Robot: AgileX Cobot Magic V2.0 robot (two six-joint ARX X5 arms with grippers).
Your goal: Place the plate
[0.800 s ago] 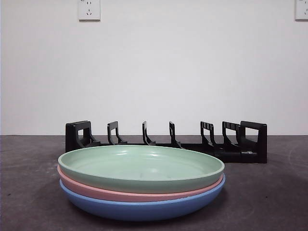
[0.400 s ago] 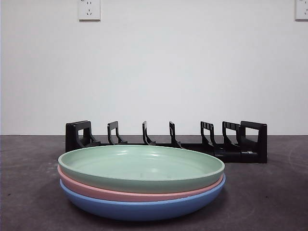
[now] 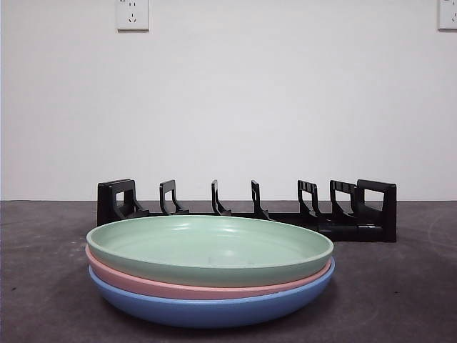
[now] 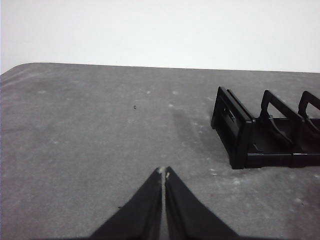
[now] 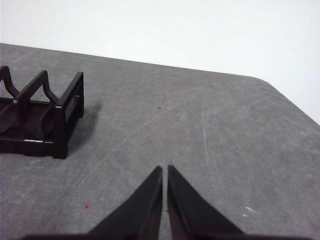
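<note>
While both arms wait out of the front view, we see three shallow round plates stacked near the front of the dark grey tabletop (image 3: 43, 286). Our green plate (image 3: 209, 250) lies on top, smooth and slightly glossy, with a broad flat well and a gently upturned rim. Under it sits a pink plate (image 3: 178, 288), of which only the rim shows, and a blue plate (image 3: 211, 311) rests at the bottom, its curved underside touching the tabletop. All three lie flat and nest closely.

Behind the stack stands a black rack (image 3: 246, 211), long and low, apparently of matte plastic, with a row of upright curved dividers between two boxy end pieces. None of its slots holds a plate. It stands apart from the stack, farther back, in front of a plain white wall with an outlet (image 3: 132, 14) high up.

From the wrist views, we find our left tool (image 4: 164, 173) clenched, its two tapered black jaws meeting at their tips above bare, faintly speckled tabletop, with the left end of the rack nearby. Our right tool (image 5: 164, 168) is likewise pressed together on nothing, above scuffed tabletop near the rack's right end.
</note>
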